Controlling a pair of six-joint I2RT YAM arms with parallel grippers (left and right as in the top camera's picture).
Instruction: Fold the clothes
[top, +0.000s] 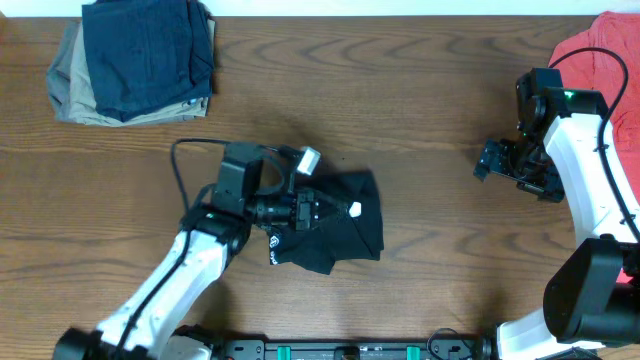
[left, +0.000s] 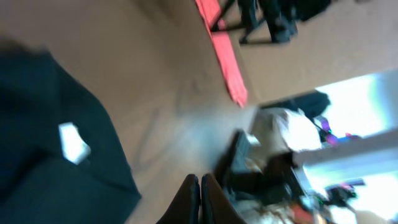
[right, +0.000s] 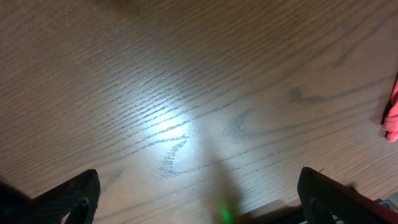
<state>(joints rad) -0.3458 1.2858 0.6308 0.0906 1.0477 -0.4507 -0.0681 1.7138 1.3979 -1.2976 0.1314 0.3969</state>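
The black shirt lies bunched in a rough folded shape at the table's middle, with a white tag on top and a small white logo at its left edge. My left gripper hovers over the shirt's upper left part. In the left wrist view its fingers are pressed shut with no fabric between them, and the shirt and tag lie to their left. My right gripper is far to the right over bare wood, its fingers wide open and empty.
Folded navy and khaki garments sit stacked at the back left. A coral-red shirt lies at the back right corner; it also shows in the left wrist view, and its edge shows in the right wrist view.
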